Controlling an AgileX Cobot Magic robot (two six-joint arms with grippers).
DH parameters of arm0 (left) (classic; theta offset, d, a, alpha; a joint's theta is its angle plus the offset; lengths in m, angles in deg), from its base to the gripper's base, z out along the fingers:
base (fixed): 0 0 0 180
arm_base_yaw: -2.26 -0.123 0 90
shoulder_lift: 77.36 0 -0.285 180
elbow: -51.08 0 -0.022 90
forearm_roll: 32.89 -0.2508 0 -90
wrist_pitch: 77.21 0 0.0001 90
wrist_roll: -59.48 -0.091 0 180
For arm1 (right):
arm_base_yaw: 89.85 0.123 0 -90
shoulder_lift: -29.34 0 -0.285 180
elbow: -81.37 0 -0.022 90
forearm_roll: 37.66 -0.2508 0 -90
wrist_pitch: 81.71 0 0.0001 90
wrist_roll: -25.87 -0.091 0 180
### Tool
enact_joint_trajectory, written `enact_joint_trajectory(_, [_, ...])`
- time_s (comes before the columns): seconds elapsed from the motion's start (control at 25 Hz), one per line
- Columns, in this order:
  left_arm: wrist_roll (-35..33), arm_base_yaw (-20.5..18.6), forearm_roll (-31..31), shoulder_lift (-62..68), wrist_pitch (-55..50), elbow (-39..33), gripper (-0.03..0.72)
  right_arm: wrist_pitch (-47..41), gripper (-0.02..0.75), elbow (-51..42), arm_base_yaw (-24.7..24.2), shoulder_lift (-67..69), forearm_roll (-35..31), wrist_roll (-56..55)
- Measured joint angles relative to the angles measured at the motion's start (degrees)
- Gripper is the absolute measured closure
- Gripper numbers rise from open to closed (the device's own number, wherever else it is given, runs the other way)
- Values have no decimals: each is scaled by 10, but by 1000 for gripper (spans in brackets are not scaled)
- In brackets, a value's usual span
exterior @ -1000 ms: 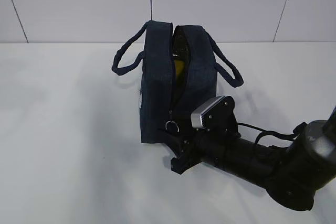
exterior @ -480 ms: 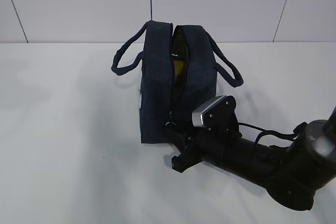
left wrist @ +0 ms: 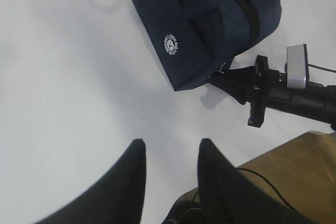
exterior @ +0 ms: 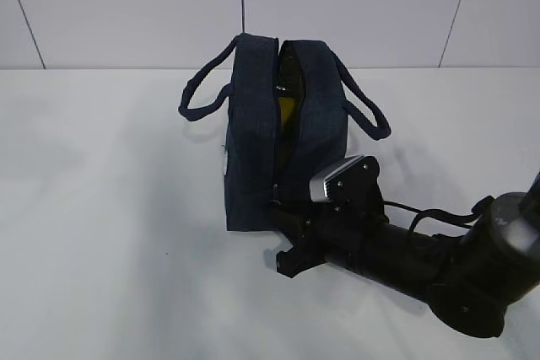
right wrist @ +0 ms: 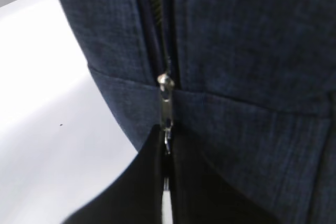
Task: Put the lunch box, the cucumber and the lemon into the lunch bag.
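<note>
Clamped on the zipper pull (right wrist: 166,109) at the lunch bag (exterior: 253,149) end, my right gripper (right wrist: 166,153) lies low; my left gripper (left wrist: 169,156) hangs apart, empty

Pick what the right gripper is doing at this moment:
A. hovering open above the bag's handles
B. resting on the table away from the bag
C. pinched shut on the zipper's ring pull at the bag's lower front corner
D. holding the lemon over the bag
C: in the right wrist view the right gripper is shut on the ring pull below the zipper slider of the lunch bag.
</note>
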Motion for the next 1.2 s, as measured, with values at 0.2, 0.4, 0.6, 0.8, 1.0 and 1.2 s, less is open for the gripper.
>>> enact_joint_trajectory(0.2, [-36, 0, -11, 16, -8, 0, 443, -2, 721, 0, 0, 0, 4, -9])
enact_joint_trajectory(0.4, [-72, 19, -27, 38, -32, 0, 443, -2, 720, -4, 0, -1, 6, -66])
enact_joint_trajectory(0.6, [-77, 68, -73, 64, -28, 0, 436, -8, 721, -14, 0, -18, 10, -91])
enact_joint_trajectory(0.8, [-79, 98, -88, 100, 3, 0, 433, -15, 721, -30, 0, -42, 22, -105])
enact_joint_trajectory(1.0, [-79, 103, -98, 145, 22, 0, 432, -15, 721, -53, 0, -81, 24, -107])
enact_joint_trajectory(1.2, [-79, 116, -108, 171, 66, 0, 432, -36, 720, -69, 0, -111, 28, -109])
